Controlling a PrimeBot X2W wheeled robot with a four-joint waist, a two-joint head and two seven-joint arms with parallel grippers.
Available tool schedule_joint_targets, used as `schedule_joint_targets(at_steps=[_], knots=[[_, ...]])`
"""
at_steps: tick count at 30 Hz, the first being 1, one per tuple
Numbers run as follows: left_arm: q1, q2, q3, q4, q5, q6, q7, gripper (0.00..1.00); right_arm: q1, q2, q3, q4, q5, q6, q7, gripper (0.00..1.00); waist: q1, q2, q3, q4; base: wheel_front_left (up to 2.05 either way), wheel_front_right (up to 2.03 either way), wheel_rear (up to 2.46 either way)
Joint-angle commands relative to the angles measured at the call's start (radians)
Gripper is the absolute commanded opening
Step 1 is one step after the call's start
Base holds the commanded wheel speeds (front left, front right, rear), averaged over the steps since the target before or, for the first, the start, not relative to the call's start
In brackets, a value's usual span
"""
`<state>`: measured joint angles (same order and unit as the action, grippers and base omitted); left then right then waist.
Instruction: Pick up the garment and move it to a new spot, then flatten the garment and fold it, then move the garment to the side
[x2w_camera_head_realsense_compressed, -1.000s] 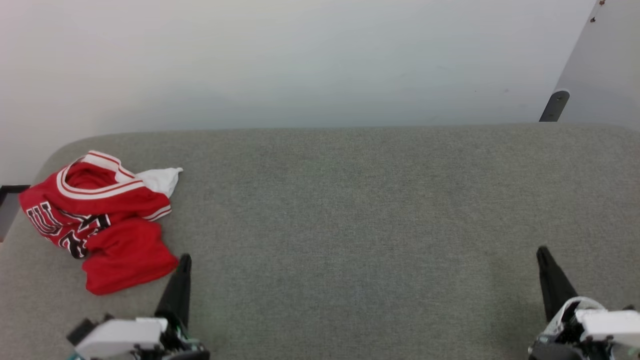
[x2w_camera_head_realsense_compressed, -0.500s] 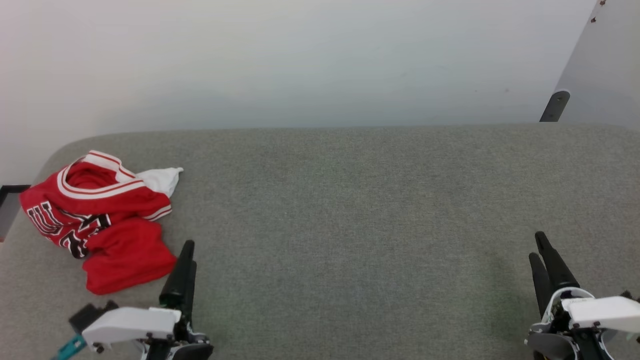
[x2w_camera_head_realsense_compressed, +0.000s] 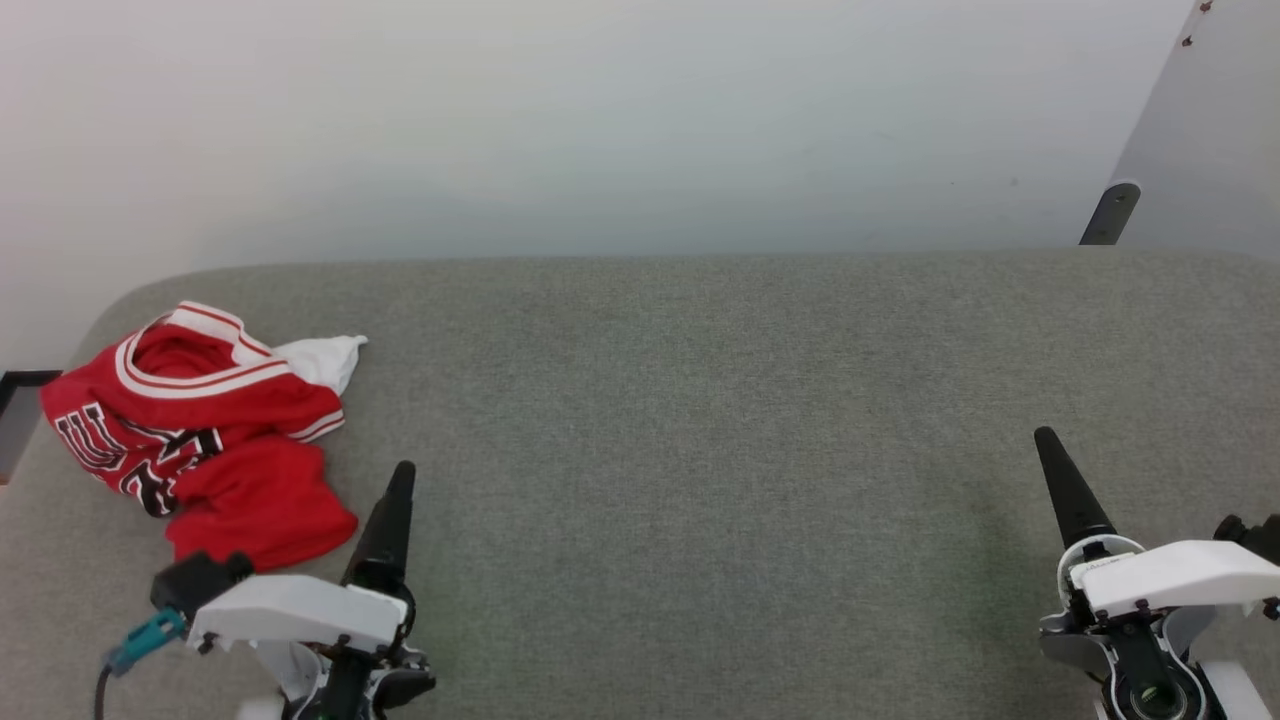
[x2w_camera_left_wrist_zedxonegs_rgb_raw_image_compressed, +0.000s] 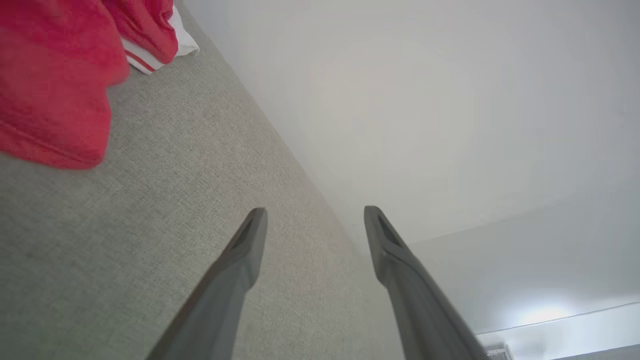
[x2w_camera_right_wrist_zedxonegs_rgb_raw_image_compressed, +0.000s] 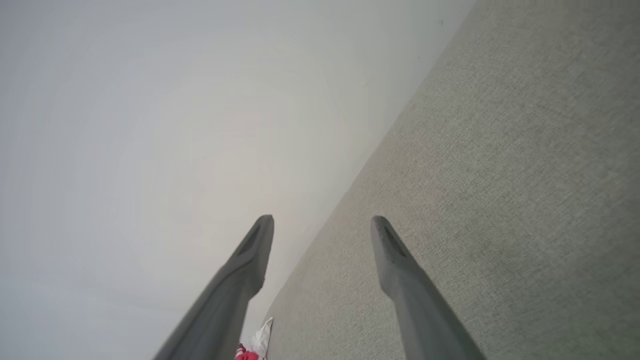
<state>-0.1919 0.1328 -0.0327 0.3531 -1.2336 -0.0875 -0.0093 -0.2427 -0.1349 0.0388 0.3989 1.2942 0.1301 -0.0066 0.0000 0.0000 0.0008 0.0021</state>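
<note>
Jaws on both arms stand spread wide with nothing between them, which fits a task whose first step, the pick-up, is not yet done. You can see the gap plainly in each wrist view: the left jaws show two dark fingers (x2w_camera_left_wrist_zedxonegs_rgb_raw_image_compressed: 242, 260) parted over grey fabric, and the right jaws show the same pair of fingers (x2w_camera_right_wrist_zedxonegs_rgb_raw_image_compressed: 395, 270) parted over the far edge of the tabletop (x2w_camera_head_realsense_compressed: 700, 420).

From the head view each pair reads as a single dark spike. I judge this is because the wrists are rolled onto their sides, so one finger hides the other.

The garment (x2w_camera_head_realsense_compressed: 200, 430) lies crumpled at the tabletop's far left corner, close to the left edge. Its striped collar is up, a white part pokes out toward the table's middle, and the black lettering is creased over on itself. Bunched like that, it gives you thick folds to pinch rather than a flat sheet.

Your left jaws sit just beside the garment's near red hem but do not touch it. They point past it toward the wall, so the red cloth (x2w_camera_left_wrist_zedxonegs_rgb_raw_image_compressed: 50, 85) shows off to one side in the left wrist view rather than between the fingers. You would likely need to swing that arm leftward before closing.

The right jaws hover well apart from the garment, over the bare right side. From there only a sliver of red and white (x2w_camera_right_wrist_zedxonegs_rgb_raw_image_compressed: 248, 353) shows at the bottom edge of the right wrist view.

The wide empty middle looks like the natural place to spread and fold.
</note>
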Motion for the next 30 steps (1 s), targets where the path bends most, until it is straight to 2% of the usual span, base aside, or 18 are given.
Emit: schedule_joint_targets(at_steps=[1,18,30], knots=[[-0.035,0.018,-0.015,-0.01,0.063,0.009,-0.012,1.0,-0.048,-0.018,0.016,0.005,-0.047,0.0,-0.015,1.0,0.0,0.0,-0.001,0.0,0.0,0.0,0.0],[-0.071,0.059,-0.072,0.017,0.337,0.04,-0.07,1.0,-0.121,-0.042,0.057,0.058,-0.376,0.0,-0.072,1.0,0.0,0.0,-0.002,-0.005,0.0,0.0,0.0],[-0.088,0.079,-0.095,0.031,0.499,0.049,-0.107,1.0,-0.165,-0.047,0.074,0.104,-0.533,0.0,-0.11,1.0,0.0,0.0,-0.004,-0.003,0.0,0.0,0.0]])
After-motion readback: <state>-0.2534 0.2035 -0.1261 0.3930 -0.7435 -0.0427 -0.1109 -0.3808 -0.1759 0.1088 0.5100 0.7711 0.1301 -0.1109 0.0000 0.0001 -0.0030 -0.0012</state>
